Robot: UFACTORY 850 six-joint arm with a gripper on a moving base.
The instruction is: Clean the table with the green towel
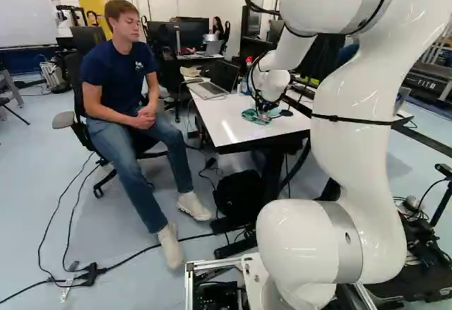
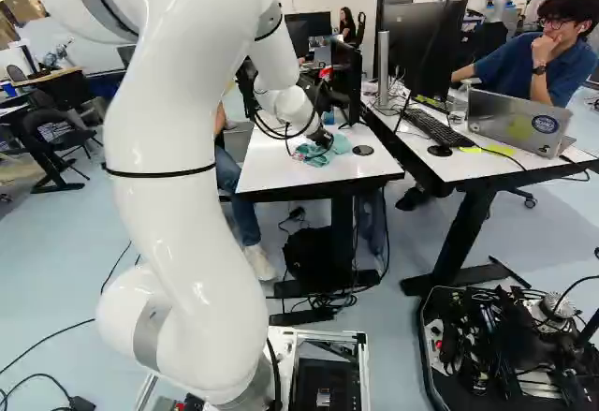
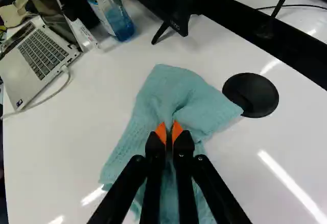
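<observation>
2 orange pads (image 3: 161, 132) of the gripper (image 2: 323, 139) are squeezed close, and a fold of the green towel (image 3: 168, 86) is pinched between them. The towel is bunched up flat on the white table (image 3: 66, 147), with 1 corner put right by a round black disc (image 3: 250, 95). Away from the towel, 1 open laptop (image 3: 43, 55) and 1 bottle (image 3: 120, 22) can be seen.

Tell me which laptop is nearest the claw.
The laptop on the table where the claw grips the towel; the laptop at the right of the right base view stands on another desk.
</observation>
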